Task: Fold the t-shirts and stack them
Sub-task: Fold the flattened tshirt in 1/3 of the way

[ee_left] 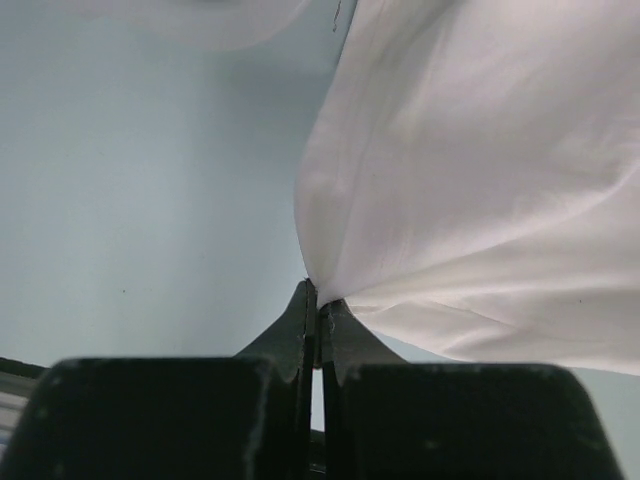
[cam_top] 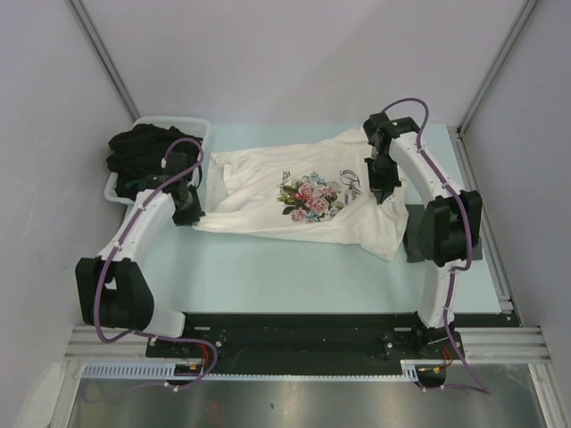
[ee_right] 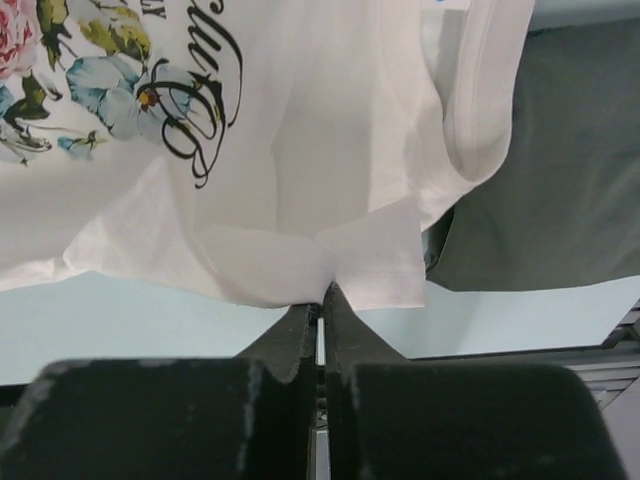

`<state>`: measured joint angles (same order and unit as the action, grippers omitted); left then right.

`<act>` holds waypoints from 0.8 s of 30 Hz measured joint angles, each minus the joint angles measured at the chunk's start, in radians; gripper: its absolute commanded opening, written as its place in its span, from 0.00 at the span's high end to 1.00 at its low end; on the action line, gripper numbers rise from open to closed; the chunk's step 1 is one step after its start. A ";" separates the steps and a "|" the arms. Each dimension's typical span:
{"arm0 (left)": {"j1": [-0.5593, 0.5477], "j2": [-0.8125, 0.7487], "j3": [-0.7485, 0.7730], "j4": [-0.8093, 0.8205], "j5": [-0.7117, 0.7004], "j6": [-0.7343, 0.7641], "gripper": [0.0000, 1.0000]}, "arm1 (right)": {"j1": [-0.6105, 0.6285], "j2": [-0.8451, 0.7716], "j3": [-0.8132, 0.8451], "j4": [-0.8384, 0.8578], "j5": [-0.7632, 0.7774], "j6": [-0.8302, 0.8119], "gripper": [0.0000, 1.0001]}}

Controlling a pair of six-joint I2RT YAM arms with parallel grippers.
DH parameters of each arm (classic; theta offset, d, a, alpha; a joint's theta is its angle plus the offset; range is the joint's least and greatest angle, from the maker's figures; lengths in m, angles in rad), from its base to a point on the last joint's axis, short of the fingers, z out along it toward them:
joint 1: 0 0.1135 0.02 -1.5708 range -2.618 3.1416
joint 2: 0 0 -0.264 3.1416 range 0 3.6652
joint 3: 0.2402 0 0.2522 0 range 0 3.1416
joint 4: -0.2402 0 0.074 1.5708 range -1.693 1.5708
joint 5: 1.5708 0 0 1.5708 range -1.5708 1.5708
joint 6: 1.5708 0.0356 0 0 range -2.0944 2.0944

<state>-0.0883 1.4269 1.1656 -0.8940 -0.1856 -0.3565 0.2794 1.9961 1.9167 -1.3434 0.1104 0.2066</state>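
Note:
The cream-white t-shirt [cam_top: 303,196] with the rose print and dark script lies spread and rumpled across the middle of the table. My left gripper [cam_top: 189,214] is shut on its left edge; in the left wrist view the closed tips [ee_left: 318,298] pinch the white cloth [ee_left: 480,200]. My right gripper [cam_top: 384,192] is shut on its right side near the script; in the right wrist view the closed tips [ee_right: 323,296] pinch a fold of the shirt [ee_right: 300,150]. A dark grey t-shirt [ee_right: 560,180] lies flat under and beside the cream shirt's right edge.
A white plastic tub [cam_top: 192,125] at the back left holds a heap of black t-shirts [cam_top: 141,153]. The pale blue table surface [cam_top: 294,276] runs to the black rail at the near edge. Grey walls close in both sides.

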 measured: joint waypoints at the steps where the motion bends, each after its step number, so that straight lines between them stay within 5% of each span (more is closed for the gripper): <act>1: 0.000 0.006 0.002 0.000 0.002 0.000 1.00 | 0.002 0.011 0.012 -0.001 0.013 0.000 1.00; 24: 0.002 0.079 0.030 -0.006 0.007 0.018 1.00 | 0.062 0.190 0.287 -0.005 0.249 -0.023 1.00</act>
<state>-0.0864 1.5055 1.1954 -0.8997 -0.1783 -0.3389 0.3416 2.1857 2.2036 -1.3483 0.3592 0.1833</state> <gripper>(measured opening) 0.012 0.018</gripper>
